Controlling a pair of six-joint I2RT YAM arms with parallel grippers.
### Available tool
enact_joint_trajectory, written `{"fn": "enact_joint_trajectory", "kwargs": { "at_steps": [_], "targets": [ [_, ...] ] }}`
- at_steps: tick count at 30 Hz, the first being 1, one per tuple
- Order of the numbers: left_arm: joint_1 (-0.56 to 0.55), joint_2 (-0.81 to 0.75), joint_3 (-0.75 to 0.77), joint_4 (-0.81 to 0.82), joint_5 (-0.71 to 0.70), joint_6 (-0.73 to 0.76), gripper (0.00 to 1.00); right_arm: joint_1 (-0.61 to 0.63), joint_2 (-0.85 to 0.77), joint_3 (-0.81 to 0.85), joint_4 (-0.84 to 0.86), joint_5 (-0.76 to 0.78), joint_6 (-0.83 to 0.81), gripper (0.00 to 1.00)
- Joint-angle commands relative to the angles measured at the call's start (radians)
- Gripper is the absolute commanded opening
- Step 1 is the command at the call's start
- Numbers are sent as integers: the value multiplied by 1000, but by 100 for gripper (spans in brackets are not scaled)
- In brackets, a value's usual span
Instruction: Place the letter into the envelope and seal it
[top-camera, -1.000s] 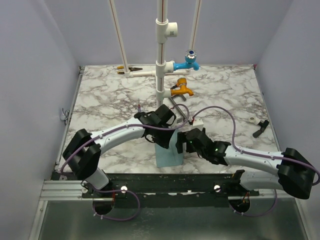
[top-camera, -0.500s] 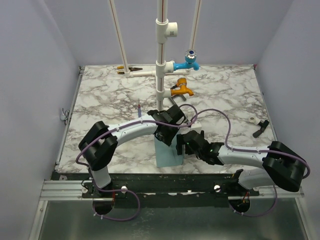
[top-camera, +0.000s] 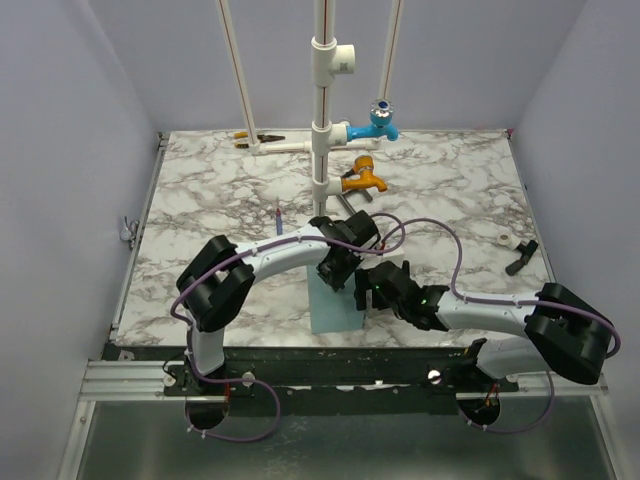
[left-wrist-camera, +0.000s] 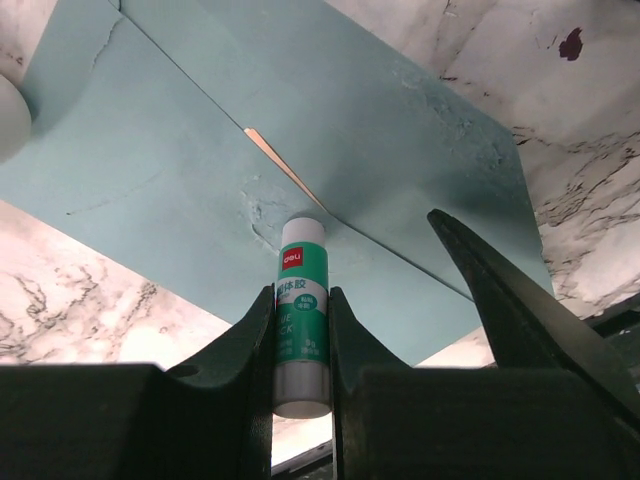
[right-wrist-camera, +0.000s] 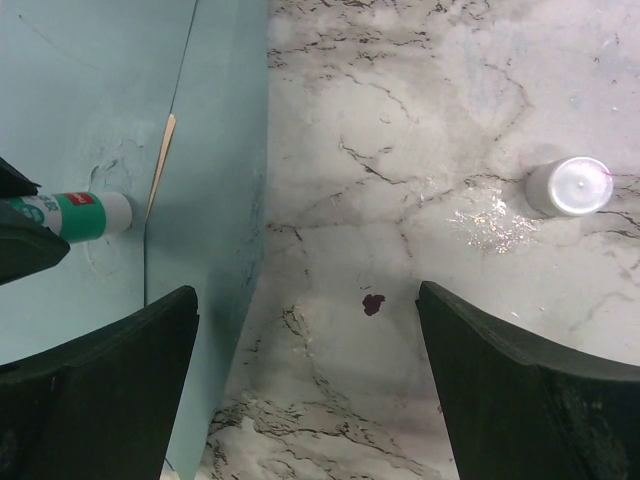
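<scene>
- Top external view: the envelope (top-camera: 330, 315) lies flat on the bench (top-camera: 200, 190) at 6 o'clock, close to the near edge and between the two arms.
- The left gripper (top-camera: 340, 270) is over the 12 o'clock end of the envelope.
- The right gripper (top-camera: 366, 292) is just beside the envelope, on its 3 o'clock side.
- Left wrist view: the left gripper is squeezed tight on a glue stick (left-wrist-camera: 302, 262). The stick is green and white with a red band.
- The stick points at a rough, wrinkly patch on the envelope, right by a fold line. I cannot tell if the tip touches the paper.
- Only a thin tan strip of the letter (left-wrist-camera: 283, 165) shows. It peeks out along the fold line, at 11 o'clock from the tip of the stick. The rest is hidden inside the envelope.
- Right wrist view: the right gripper is spread wide and has nothing in it. It is over bare bench, and the edge of the envelope is at 9 o'clock.
- A small red spot (right-wrist-camera: 373, 303) is on the bench between the two fingers.
- A round white cap (right-wrist-camera: 570, 186) stands on the bench at 2 o'clock, well apart from the envelope.
- Top external view again: a white pipe (top-camera: 321, 100) stands at 12 o'clock, with a blue tap (top-camera: 380, 118) and an orange tap (top-camera: 358, 180) on it.
</scene>
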Motion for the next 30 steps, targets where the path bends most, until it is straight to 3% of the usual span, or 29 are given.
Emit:
{"fn": "enact_joint_trajectory", "kwargs": {
  "at_steps": [1,7,13,18,22,27,30],
  "targets": [
    [-36,52,13,-69,-48,90,0,0,-23,-3,38,7,-3,94],
    [-55,65,25,-90,-30,136,0,0,9,3,87,-33,-8,92],
    [-55,161,144,-106,-55,167,0,0,-9,-5,94,-54,-14,89],
    [-60,113,62,-123,-5,133,0,0,-50,-30,176,-139,-22,62],
    [-60,98,35,-110,-9,118,0,0,-44,-50,218,-155,11,59],
    [-61,111,73,-106,-1,114,0,-3,3,-61,296,-205,57,43],
    [-60,103,62,-106,27,117,0,-14,45,-41,287,-193,69,29]
  ]
}}
